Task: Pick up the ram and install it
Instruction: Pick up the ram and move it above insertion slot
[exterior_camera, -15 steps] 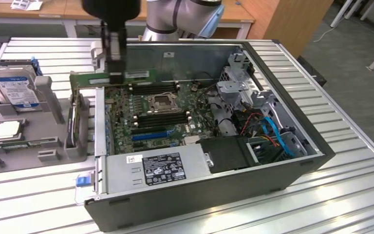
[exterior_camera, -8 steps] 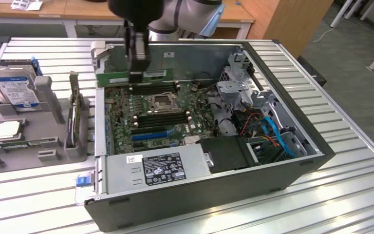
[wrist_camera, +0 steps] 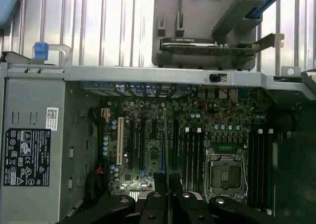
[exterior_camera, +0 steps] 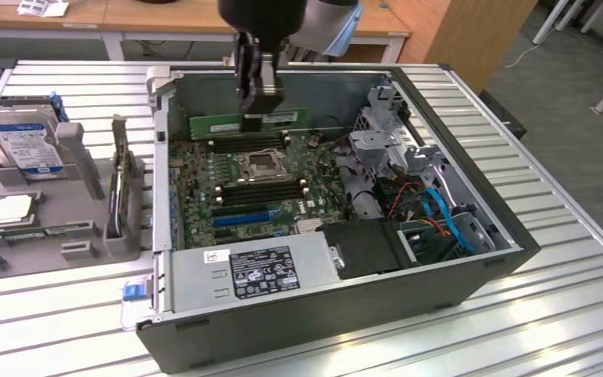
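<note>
**Ram gripped and held over the slots**

We found the end effector (exterior_camera: 261,112) closed on the ram (exterior_camera: 221,126), its fingers pinching the stick near the middle of its upper edge. The ram hung inside the open case (exterior_camera: 333,314), which stood on the desk (exterior_camera: 564,298). It sat low over the motherboard (exterior_camera: 191,181), near the black slots (exterior_camera: 241,144) on the far side of the socket (exterior_camera: 260,165) in the exterior view. We could not tell whether its lower edge touched a slot or hovered clear of it. We judged the pick-up done and the install step in hand, with the stick not yet seated.

Seating, as we judged it, called for the stick's long edge to lie parallel with one slot and directly over it. It then called for a straight, even push with no tilt. A skewed press could jam one end or strain the motherboard.

The ram looked long, narrow and flat, a green board with small dark chips faintly showing. It stood on edge with its length running across the case and was roughly as long as the slots beneath.
</note>
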Controlling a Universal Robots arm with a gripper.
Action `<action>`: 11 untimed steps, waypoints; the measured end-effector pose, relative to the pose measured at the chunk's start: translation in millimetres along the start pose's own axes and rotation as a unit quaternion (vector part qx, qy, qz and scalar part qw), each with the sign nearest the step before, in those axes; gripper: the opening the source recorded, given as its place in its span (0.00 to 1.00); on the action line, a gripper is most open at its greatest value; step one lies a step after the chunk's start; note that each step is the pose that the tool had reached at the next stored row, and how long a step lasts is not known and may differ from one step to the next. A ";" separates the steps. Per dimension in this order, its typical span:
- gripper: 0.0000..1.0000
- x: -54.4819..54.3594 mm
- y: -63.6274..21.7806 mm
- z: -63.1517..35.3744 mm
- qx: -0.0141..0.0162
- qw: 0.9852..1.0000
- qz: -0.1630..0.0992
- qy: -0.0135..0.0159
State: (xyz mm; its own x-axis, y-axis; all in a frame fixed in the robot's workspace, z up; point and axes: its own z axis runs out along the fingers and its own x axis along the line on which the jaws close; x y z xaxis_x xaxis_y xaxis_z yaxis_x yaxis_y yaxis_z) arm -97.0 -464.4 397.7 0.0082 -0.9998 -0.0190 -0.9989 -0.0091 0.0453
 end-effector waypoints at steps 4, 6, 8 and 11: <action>0.14 0.1 -17.8 -0.7 0.000 1.000 0.000 0.000; 0.14 0.2 -26.0 -1.2 0.000 1.000 0.000 0.000; 0.14 0.3 -26.5 -1.2 0.000 1.000 0.000 0.000; 0.14 0.3 -26.7 -0.9 0.000 1.000 0.026 -0.002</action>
State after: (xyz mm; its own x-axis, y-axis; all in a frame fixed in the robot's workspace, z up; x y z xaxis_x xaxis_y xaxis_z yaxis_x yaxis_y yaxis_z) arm -70.3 -464.4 397.4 -0.0430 -0.9989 -0.0199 -0.9981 0.0420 0.0458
